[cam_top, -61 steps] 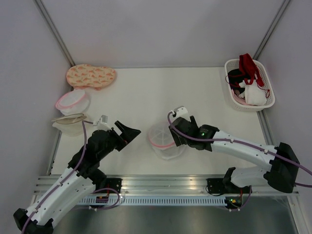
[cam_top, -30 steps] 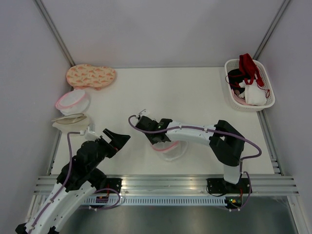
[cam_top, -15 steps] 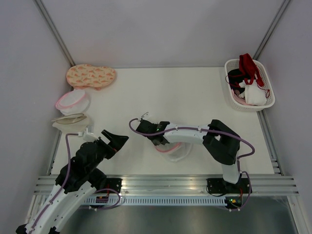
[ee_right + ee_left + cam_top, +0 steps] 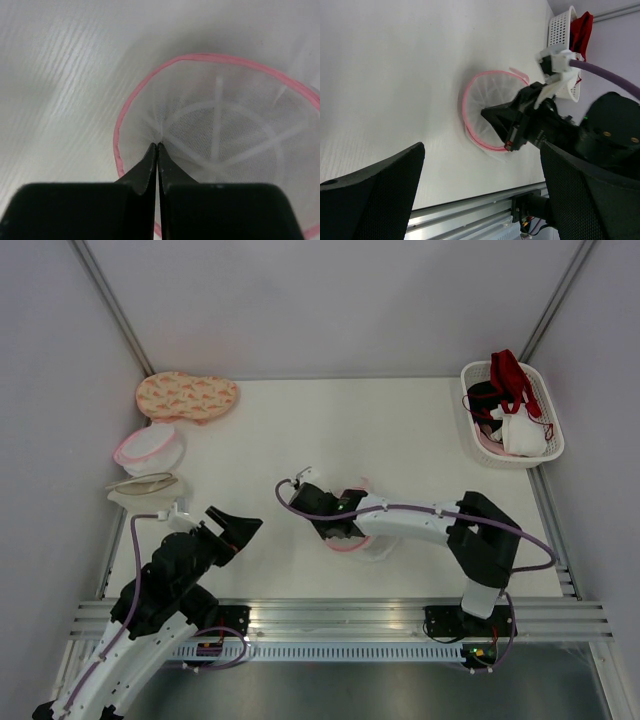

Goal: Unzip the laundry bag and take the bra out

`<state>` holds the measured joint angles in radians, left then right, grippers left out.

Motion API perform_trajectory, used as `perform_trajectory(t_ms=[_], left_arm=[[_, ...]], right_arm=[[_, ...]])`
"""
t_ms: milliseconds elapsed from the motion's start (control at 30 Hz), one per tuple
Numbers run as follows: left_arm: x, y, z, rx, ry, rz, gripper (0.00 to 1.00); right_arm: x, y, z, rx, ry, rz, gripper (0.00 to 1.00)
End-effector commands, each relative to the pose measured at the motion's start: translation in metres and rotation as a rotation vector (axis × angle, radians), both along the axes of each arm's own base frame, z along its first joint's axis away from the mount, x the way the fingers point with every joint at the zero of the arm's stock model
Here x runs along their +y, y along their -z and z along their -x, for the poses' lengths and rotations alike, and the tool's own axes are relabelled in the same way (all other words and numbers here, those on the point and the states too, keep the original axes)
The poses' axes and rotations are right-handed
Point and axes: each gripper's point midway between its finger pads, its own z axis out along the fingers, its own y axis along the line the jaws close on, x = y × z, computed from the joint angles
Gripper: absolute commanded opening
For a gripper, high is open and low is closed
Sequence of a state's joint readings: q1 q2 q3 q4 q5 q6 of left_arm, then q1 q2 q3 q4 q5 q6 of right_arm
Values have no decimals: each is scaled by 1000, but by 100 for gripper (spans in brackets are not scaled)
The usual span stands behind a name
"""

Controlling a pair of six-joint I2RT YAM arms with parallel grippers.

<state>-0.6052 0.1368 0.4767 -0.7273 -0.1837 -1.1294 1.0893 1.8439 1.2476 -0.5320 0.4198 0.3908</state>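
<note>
The right jaws are clenched on a pinch of mesh just inside the pink rim of the bag (image 4: pixel 220 125). The bag is set near the middle of the counter (image 4: pixel 300 430). The left jaws are held wide open, off to the left, with nothing in them. Whether the zip is undone cannot be told. No bra is seen, so it is likely not yet taken out.

**Pink Rim, White Mesh**

My right gripper (image 4: pixel 157 146) is matt black against the laundry bag (image 4: pixel 225 140): see-through white mesh, a pink rim. My left gripper (image 4: pixel 481 147) is black too, finely dotted. A purple cable (image 4: pixel 605 75) runs on my white right arm (image 4: pixel 418 520). The cloth (image 4: pixel 187 396) is peach with orange print; the white basket (image 4: pixel 475 367) holds red, black and white garments (image 4: pixel 512 410).
</note>
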Motion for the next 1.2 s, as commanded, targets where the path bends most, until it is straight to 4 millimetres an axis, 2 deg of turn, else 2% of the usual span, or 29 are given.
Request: perform_trajectory(t_ms=[0, 33, 100, 133, 167, 200, 233, 267, 300, 333, 367, 400, 467, 500, 600, 667, 700, 733, 767, 800, 833, 900, 933, 1000, 1033, 1067, 1167], left_arm=[[-2, -9, -2, -17, 2, 18, 100], [-5, -10, -4, -20, 7, 21, 100], [-9, -8, -6, -16, 25, 18, 100], [-12, -12, -8, -29, 31, 26, 100], [-16, -10, -10, -21, 47, 22, 100], [-19, -7, -11, -19, 58, 18, 99], [-27, -14, -14, -45, 85, 37, 100], [-31, -7, -17, -30, 101, 24, 100], [-36, -4, -19, -22, 116, 20, 100], [-41, -4, -20, -23, 138, 27, 100], [-47, -9, -25, -48, 153, 38, 100], [-53, 3, -29, -18, 169, 20, 100], [-67, 4, -34, -32, 224, 35, 100], [-73, 15, -37, 0, 239, 21, 99], [-89, 28, -48, 19, 289, 8, 99], [-99, 32, -51, 13, 337, -4, 99], [-107, 21, -59, -43, 353, 14, 98], [-112, 34, -63, -16, 369, -6, 97], [-118, 35, -65, -26, 404, -17, 96], [-125, 27, -70, -79, 426, -4, 95], [-132, 40, -72, -47, 456, -22, 94], [-141, 42, -78, -73, 492, -52, 90], [-144, 57, -81, -49, 511, -94, 88], [-148, 66, -86, -31, 521, -124, 84], [-150, 70, -89, -25, 522, -135, 83], [-150, 83, -91, 2, 526, -154, 83], [-153, 91, -98, -1, 508, -151, 84]], right_arm=[[10, -62, 1, -55, 1, -192, 0], [11, -90, 0, -89, 4, -266, 1], [5, -111, -1, -112, 26, -339, 1], [2, -136, 0, -141, 31, -414, 0], [1, -146, 1, -141, 40, -462, 0], [-3, -147, 3, -117, 39, -501, 1], [-6, -169, 4, -139, 42, -587, 1], [-12, -167, 6, -119, 62, -622, 1], [-19, -185, 7, -122, 67, -699, 0], [-22, -193, 5, -132, 78, -755, 0], [-27, -197, 5, -131, 93, -788, 0], [-42, -201, 1, -140, 141, -834, 0], [-53, -207, -3, -159, 177, -887, 0], [-64, -206, -6, -166, 221, -908, 0], [-77, -197, -8, -156, 275, -919, 0], [-80, -187, -6, -121, 295, -934, 0], [-82, -188, -6, -118, 301, -955, 0], [-81, -191, -6, -116, 297, -988, 0], [-81, -192, -5, -104, 297, -1010, 0], [-84, -192, -4, -95, 301, -1026, 0], [-86, -193, -4, -95, 302, -1037, 0], [-92, -197, -5, -102, 311, -1053, 1], [-94, -198, -5, -111, 313, -1058, 1], [-96, -206, 0, -98, 287, -1086, 0], [-97, -207, 0, -96, 283, -1095, 1], [-97, -207, 1, -89, 273, -1100, 1], [-98, -213, 3, -75, 246, -1133, 0]])
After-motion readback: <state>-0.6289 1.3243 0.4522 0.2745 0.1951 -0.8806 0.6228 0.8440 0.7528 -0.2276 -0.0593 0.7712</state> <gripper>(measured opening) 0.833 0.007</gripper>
